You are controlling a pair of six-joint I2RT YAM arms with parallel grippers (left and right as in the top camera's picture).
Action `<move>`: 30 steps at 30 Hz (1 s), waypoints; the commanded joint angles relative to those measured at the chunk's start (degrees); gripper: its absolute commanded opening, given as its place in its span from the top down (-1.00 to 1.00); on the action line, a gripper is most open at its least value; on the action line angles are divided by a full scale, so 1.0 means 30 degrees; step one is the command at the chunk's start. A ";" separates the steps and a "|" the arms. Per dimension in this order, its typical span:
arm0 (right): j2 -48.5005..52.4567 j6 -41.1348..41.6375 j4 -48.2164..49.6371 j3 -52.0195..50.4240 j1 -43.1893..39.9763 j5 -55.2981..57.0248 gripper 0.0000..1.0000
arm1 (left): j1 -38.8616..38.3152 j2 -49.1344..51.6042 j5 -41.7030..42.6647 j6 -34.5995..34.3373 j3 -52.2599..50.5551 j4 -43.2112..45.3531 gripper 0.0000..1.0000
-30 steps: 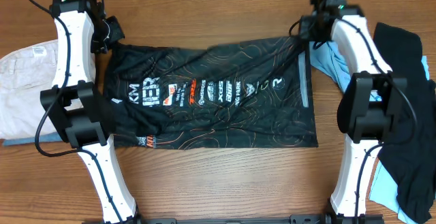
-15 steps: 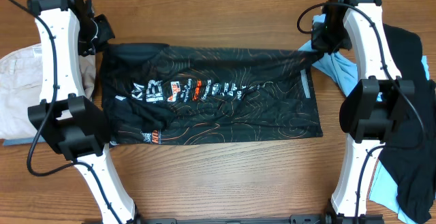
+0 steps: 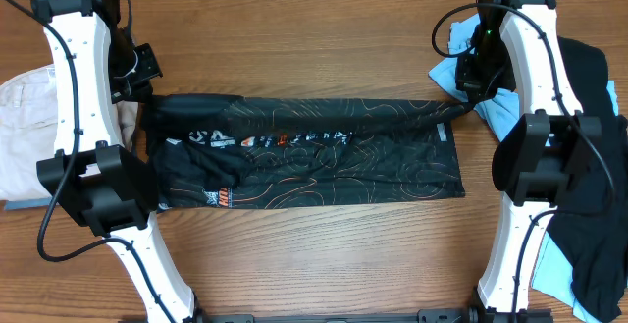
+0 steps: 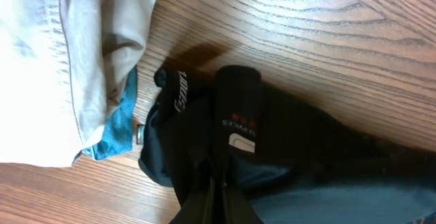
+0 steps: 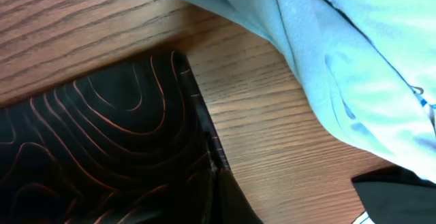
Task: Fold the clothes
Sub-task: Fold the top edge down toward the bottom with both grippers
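Note:
The black jersey with orange contour lines and sponsor logos lies across the middle of the wooden table, its far edge lifted and drawn toward the near edge as a fold. My left gripper is shut on the jersey's far left corner, seen in the left wrist view. My right gripper is shut on the far right corner, seen in the right wrist view. The jersey's orange-lined cloth hangs from the right jaws.
A beige garment lies at the left edge, also in the left wrist view. A light blue shirt and a plain black garment lie at the right. The light blue shirt is close to the right gripper.
Both grippers have carried the jersey's far edge toward the near side. The jersey now looks narrower and most of the logo row is covered by the fold.

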 commanded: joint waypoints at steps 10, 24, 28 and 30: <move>-0.2907 0.0262 0.0000 -0.1902 -0.0160 -0.0925 0.92 | 0.0080 -0.2572 -0.0685 0.1086 -0.5348 -0.0051 0.91; -0.4065 0.0226 0.0474 -0.8459 -0.0087 -0.1188 0.92 | 0.0058 -0.4881 -0.0962 0.1078 -1.0877 0.1523 0.92; -0.4065 0.0226 0.0517 -0.9340 0.0007 -0.1188 0.92 | 0.0058 -0.4903 -0.1319 0.1005 -1.2116 0.1887 0.92; -0.4065 0.0204 0.0488 -0.9850 0.0226 -0.1188 0.92 | 0.0058 -0.4896 -0.1399 0.0998 -1.2684 0.2412 0.92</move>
